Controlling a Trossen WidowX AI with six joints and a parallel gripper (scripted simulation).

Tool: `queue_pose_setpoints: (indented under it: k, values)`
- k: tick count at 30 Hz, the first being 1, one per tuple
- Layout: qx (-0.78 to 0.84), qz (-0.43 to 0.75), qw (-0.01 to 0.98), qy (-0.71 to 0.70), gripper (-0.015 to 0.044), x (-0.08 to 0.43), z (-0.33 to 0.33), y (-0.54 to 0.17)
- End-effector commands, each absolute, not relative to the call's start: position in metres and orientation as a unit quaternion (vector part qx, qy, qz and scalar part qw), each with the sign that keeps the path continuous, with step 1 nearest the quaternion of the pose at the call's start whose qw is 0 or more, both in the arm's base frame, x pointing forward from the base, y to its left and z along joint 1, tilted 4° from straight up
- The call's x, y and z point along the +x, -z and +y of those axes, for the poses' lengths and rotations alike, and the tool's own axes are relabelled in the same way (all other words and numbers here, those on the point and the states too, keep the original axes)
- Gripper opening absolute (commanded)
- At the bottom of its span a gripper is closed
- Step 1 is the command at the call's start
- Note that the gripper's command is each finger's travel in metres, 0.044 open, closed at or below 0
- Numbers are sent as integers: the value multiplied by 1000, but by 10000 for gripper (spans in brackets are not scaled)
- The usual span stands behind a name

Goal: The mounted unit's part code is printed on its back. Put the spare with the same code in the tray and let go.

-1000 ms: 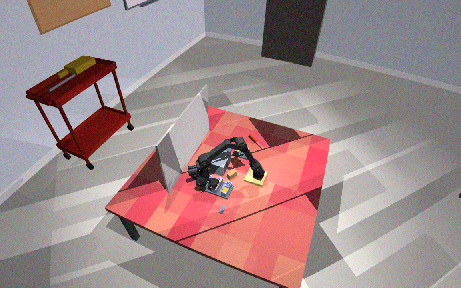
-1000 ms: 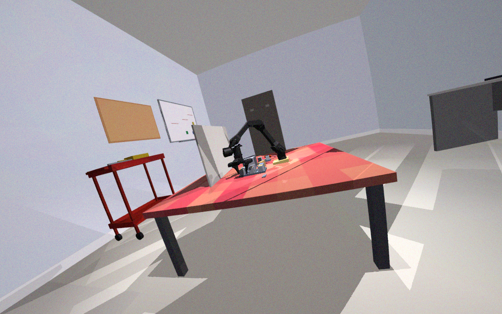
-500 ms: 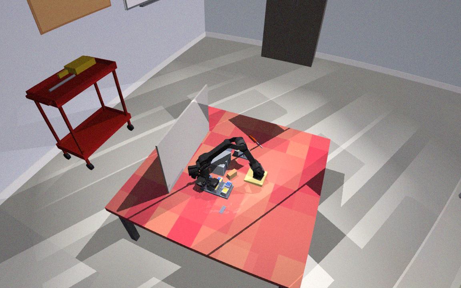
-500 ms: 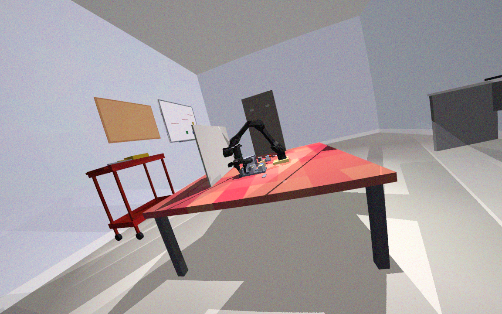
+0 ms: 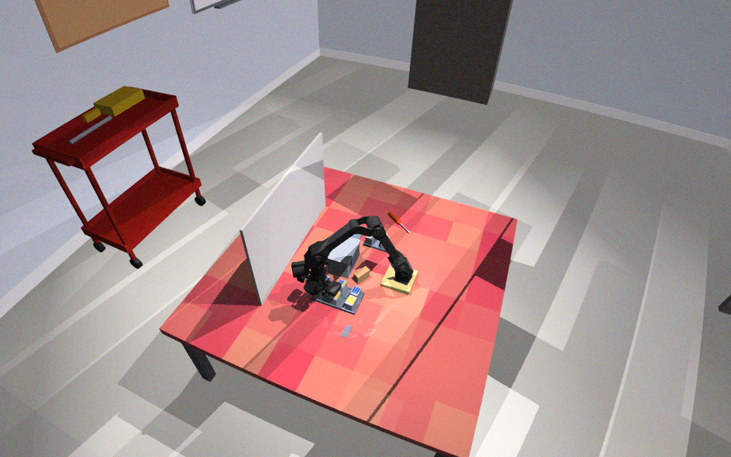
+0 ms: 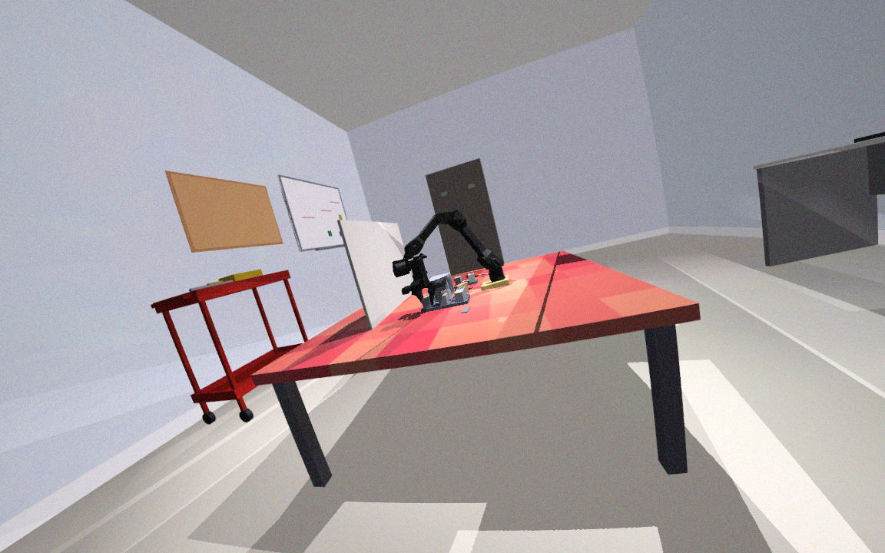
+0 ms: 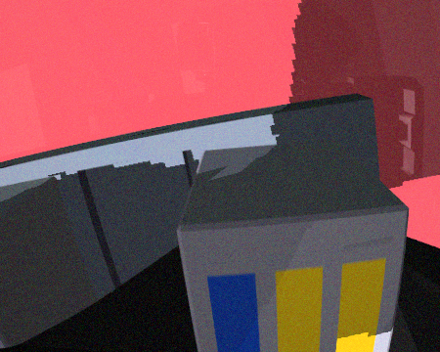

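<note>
My gripper [image 5: 328, 289] [image 6: 431, 294] [image 7: 279, 246] points down at the near rack, shut on a grey spare [image 7: 264, 244] with one blue and two yellow stripes. A black finger lies on each side of it in the wrist view. The spare is still at the rack [image 5: 337, 307] [image 6: 445, 306] [image 7: 132, 142]; I cannot tell whether it touches the base. Another spare [image 5: 350, 300] stands at the rack's right end, and a dark grey one [image 7: 24, 254] shows at left in the wrist view. No part code is readable. I cannot make out which object is the tray or the mounted unit.
A large grey box [image 5: 342, 254] stands behind the rack, with a tan block [image 5: 361, 275] beside it. Farther back are a small dark base [image 5: 375, 246] with parts and a screwdriver [image 5: 395, 218]. A tall white panel [image 5: 289, 216] [image 6: 372, 268] stands left; a small grey plate [image 5: 346, 331] lies in front.
</note>
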State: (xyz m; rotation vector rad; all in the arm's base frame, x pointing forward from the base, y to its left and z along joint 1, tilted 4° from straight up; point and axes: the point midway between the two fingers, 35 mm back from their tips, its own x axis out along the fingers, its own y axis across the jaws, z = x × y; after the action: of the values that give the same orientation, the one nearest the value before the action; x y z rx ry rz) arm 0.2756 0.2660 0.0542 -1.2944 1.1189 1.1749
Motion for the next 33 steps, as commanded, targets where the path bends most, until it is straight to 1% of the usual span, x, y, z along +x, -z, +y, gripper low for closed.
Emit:
queue_pose_setpoints:
  k: [1,12,26,33]
  values:
    - [-537,464,508,-488,0,275,267,-69]
    - [-539,464,507,-488,0,268,266,-131]
    - [-539,466,503,-489,0,267,265,-130]
    - [-539,464,506,-489,0,268,267,-155]
